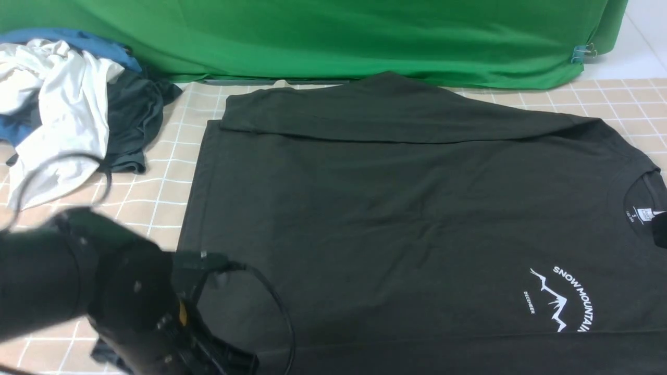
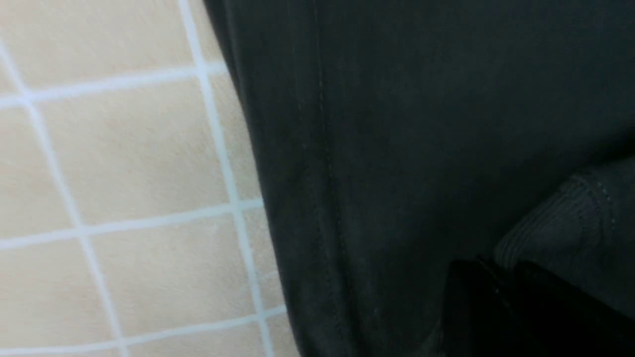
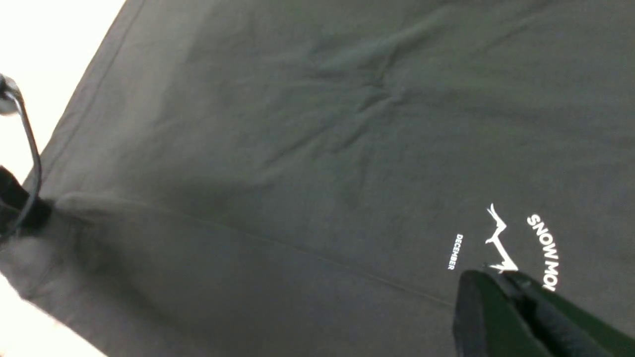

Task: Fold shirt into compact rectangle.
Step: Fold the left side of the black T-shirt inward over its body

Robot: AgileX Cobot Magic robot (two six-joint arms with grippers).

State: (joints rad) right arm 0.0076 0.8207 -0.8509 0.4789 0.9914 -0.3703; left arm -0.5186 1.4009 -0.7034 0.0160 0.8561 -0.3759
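Note:
The black shirt [image 1: 396, 208] lies spread flat on the checked tablecloth, collar and white label [image 1: 642, 212] to the right, white print [image 1: 565, 299] near the front right. Its far sleeve is folded in over the body. My left arm [image 1: 130, 291] hangs over the shirt's near-left corner and hides the gripper there. In the left wrist view the left gripper [image 2: 496, 270] is shut on a ribbed fold of the shirt [image 2: 555, 223] beside the hem [image 2: 322, 173]. My right gripper [image 3: 496, 275] is shut and holds nothing, high above the table.
A pile of white [image 1: 52, 104], blue [image 1: 78, 41] and dark grey [image 1: 130, 120] clothes sits at the back left. A green backdrop [image 1: 333, 36] closes off the far side. Bare checked cloth [image 1: 156, 198] shows to the left of the shirt.

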